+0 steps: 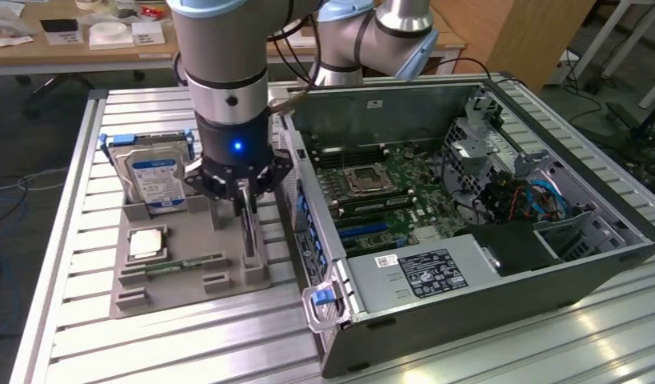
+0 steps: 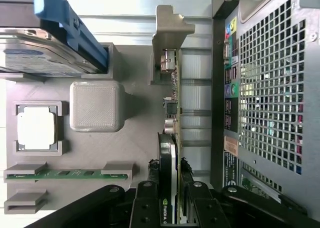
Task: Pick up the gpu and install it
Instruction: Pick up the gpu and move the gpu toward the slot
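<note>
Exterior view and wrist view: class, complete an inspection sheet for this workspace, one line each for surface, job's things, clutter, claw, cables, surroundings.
Surface: slotted metal table carrying a grey fixture tray and an open computer case.
Job's things: gpu standing on edge in the tray, on the side nearest the case.
Clutter: hard drive, processor chip and memory stick in the tray.
Claw: claw closed on the gpu's upper edge.
Cables: red and blue cables inside the case; black cable along the arm.
Surroundings: wooden desk behind the table; loose blue cables at the exterior view's left.
</note>
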### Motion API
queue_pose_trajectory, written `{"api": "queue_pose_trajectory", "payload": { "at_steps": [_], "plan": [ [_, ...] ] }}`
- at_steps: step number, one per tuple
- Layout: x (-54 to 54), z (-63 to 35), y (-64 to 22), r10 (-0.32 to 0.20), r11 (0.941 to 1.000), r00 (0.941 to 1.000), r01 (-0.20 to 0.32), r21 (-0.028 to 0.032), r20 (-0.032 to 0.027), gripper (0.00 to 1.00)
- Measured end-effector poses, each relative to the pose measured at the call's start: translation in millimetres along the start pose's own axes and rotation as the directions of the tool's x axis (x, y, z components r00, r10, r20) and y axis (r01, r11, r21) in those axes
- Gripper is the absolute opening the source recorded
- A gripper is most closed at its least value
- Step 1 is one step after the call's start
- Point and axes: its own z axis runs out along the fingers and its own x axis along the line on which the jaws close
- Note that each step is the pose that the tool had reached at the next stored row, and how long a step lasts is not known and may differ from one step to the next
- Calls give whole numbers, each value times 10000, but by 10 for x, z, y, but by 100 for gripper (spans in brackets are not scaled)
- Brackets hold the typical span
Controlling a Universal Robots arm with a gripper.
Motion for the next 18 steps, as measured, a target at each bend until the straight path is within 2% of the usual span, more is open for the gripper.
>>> {"api": "queue_pose_trajectory", "payload": {
  "at_steps": [10, 18],
  "plan": [
    [-7, -261, 14, -1, 10000, 10000, 1, 10, -1, 27],
    [-8, -304, 17, -1, 10000, 10000, 1, 8, 3, 27]
  ]
}}
